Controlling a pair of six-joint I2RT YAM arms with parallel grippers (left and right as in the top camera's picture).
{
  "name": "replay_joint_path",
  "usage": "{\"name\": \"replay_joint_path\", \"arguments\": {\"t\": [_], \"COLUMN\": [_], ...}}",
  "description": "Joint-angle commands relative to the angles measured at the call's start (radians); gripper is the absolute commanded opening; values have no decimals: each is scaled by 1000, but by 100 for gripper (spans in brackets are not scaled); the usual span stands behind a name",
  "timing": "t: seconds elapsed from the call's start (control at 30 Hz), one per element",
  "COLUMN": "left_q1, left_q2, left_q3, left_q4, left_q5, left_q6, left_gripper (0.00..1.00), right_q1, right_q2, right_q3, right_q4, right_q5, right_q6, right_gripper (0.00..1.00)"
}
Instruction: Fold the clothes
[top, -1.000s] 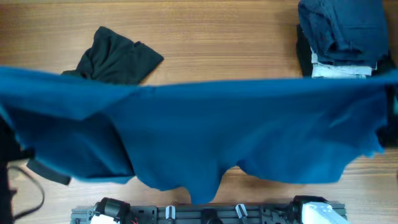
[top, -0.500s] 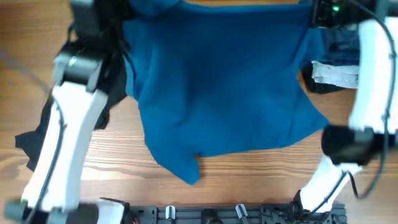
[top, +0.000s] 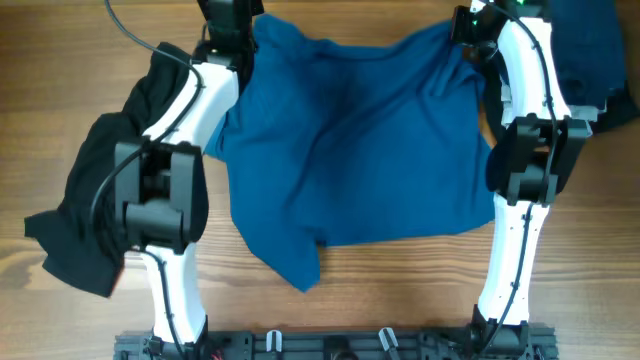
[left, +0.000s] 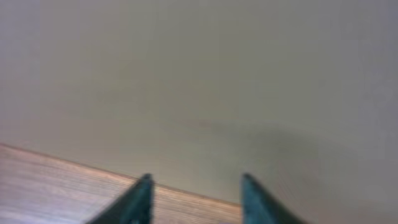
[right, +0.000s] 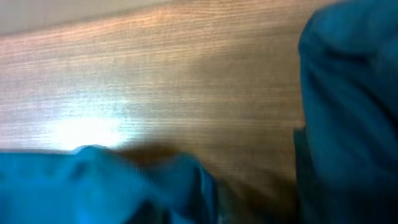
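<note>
The large royal-blue garment (top: 360, 150) lies spread and wrinkled across the middle of the table, one corner sticking out toward the front (top: 300, 265). A black garment (top: 85, 215) lies crumpled at the left, partly under the left arm. My left gripper (top: 228, 15) (left: 194, 183) is at the blue cloth's far left corner, open, with only wood and wall between its fingertips (left: 144, 183). My right gripper (top: 472, 22) is at the far right corner. Its wrist view is blurred: blue cloth (right: 93, 186) bunches at the lower left, and the jaws do not show clearly.
A pile of navy clothes (top: 590, 50) sits at the back right, close to the right arm. Both arms stretch from the front rail (top: 330, 345) to the table's far edge, flanking the blue garment.
The blue garment, earlier held stretched wide above the table, now lies on it. Both arms swung to the far edge. The left jaws have opened and let go.
</note>
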Motion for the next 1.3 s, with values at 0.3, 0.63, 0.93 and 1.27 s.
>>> {"name": "replay_joint_path", "arguments": {"t": [0.3, 0.63, 0.93, 1.27], "left_q1": [-46, -58, -87, -175], "left_q2": [-224, -686, -723, -723], "left_q3": [10, 10, -369, -801], "left_q4": [-607, -1426, -1469, -1212], "left_q5": [16, 153, 349, 511], "left_q6": [-3, -507, -576, -668], "left_gripper": [100, 100, 100, 92], "right_q1": [6, 5, 0, 0], "right_q2": [-216, -694, -1271, -1341], "right_q3": [7, 6, -706, -1193], "right_q4": [-190, -739, -736, -385], "right_q5": [-111, 80, 209, 261], "right_q6": [47, 315, 584, 556], "right_gripper": [100, 99, 100, 100]}}
